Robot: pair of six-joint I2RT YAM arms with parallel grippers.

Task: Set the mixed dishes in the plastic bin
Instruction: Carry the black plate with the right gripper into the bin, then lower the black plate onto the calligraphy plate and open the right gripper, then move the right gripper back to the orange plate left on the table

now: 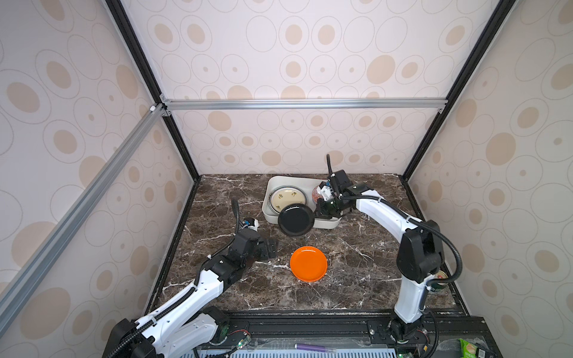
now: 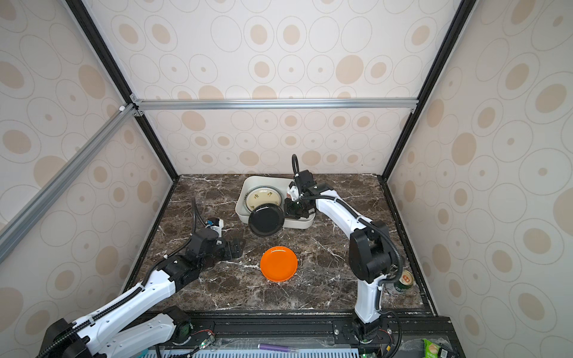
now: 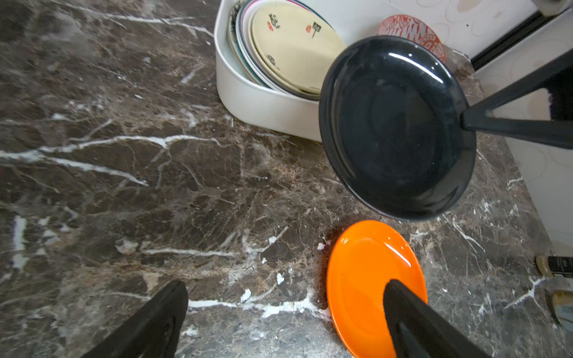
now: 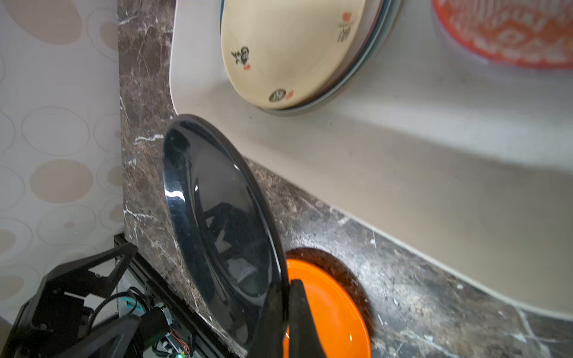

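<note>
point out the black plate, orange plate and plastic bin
black plate (image 1: 295, 220), in a top view, its centre
orange plate (image 1: 308, 264), in a top view, its centre
plastic bin (image 1: 291, 181), in a top view, bare far wall

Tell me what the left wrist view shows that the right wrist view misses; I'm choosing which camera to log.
Only the left wrist: the left claw, open and empty, and a small dark jar. Only the right wrist: coloured wiring. Both: the right claw shut on the round black plate's rim, the round orange plate on the brown marble tabletop, the cream plate topping the stack in the white plastic bin, and the red-white patterned bowl.
</note>
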